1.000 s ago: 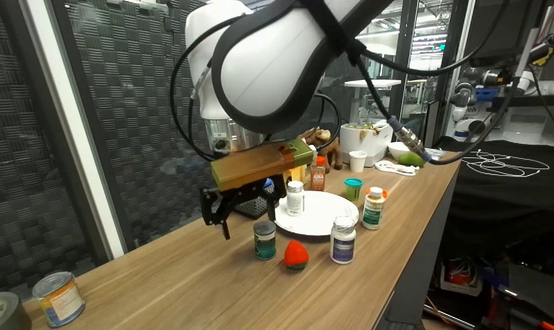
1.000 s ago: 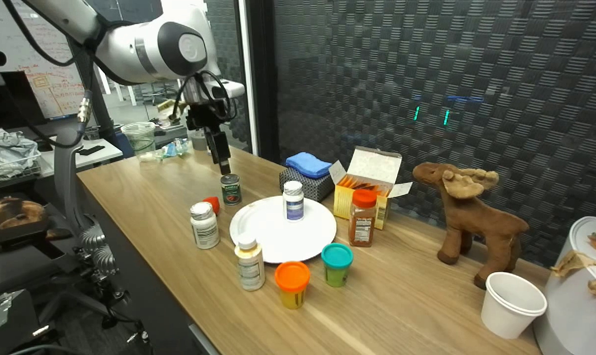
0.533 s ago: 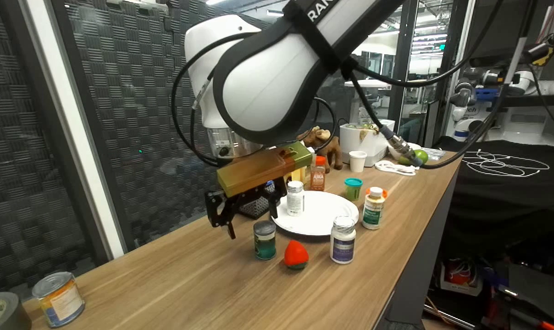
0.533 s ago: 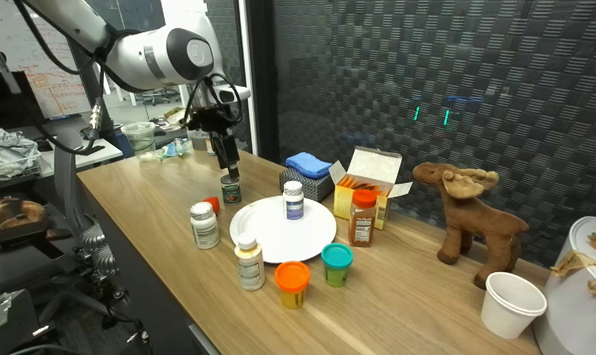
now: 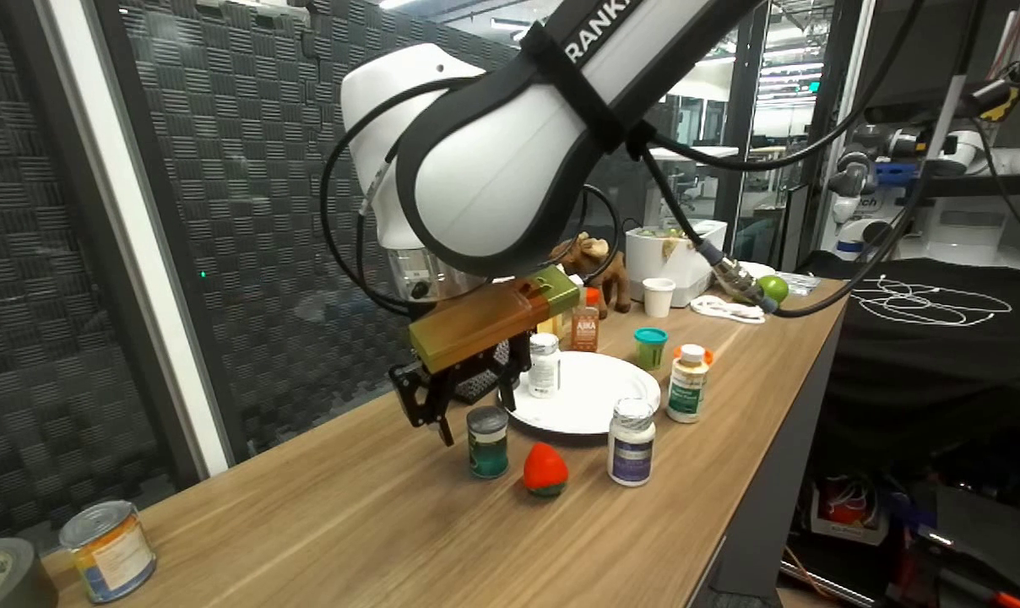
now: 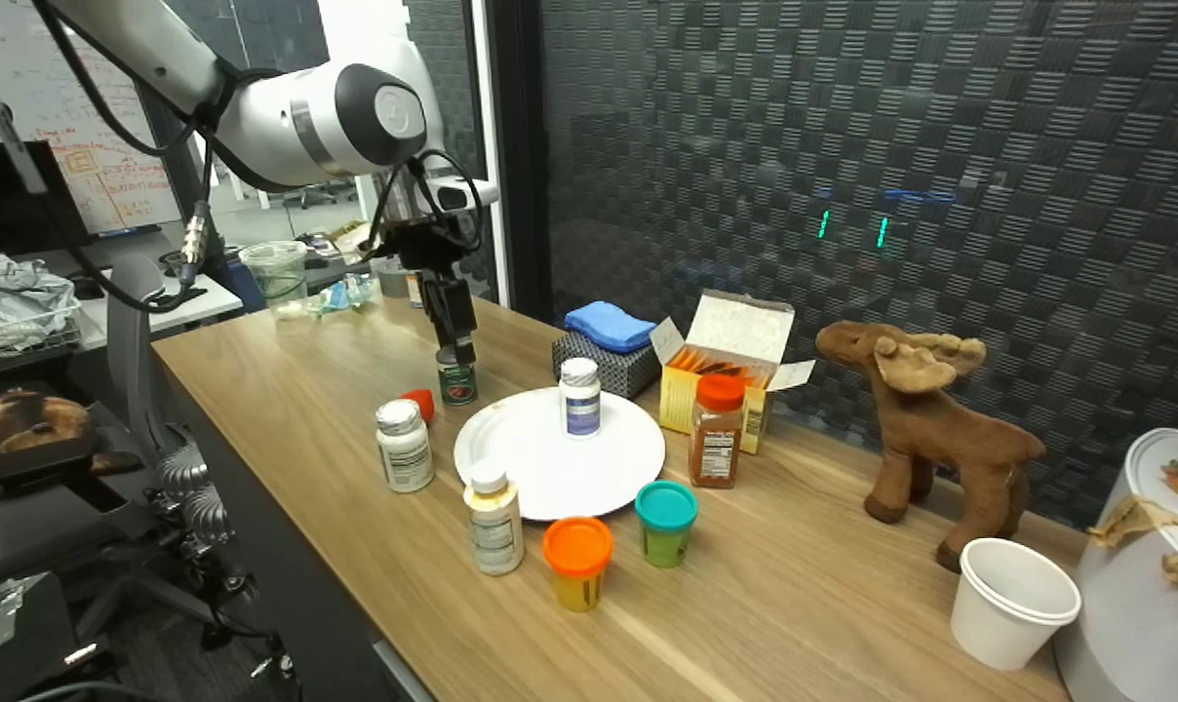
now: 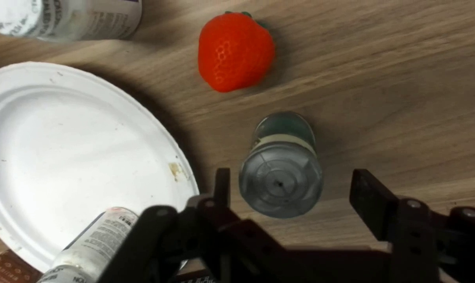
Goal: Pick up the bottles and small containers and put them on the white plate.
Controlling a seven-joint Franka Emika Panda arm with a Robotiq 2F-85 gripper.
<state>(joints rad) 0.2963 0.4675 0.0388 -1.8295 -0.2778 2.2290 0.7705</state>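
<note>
The gripper [image 7: 291,186] — jaws parted — straddles the green can [image 5: 488,453].

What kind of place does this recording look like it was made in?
Probably a robotics lab, possibly in an office building. Across the exterior views, the background shows what looks like another robot arm, a written-on whiteboard and a dark monitor.

In my wrist view my gripper [image 7: 290,186] is dark and blurred and the plate [image 7: 68,137] softly shadows the bench [image 7: 402,118]; in an exterior view, distant ceiling lights [image 5: 790,73] glare
</note>
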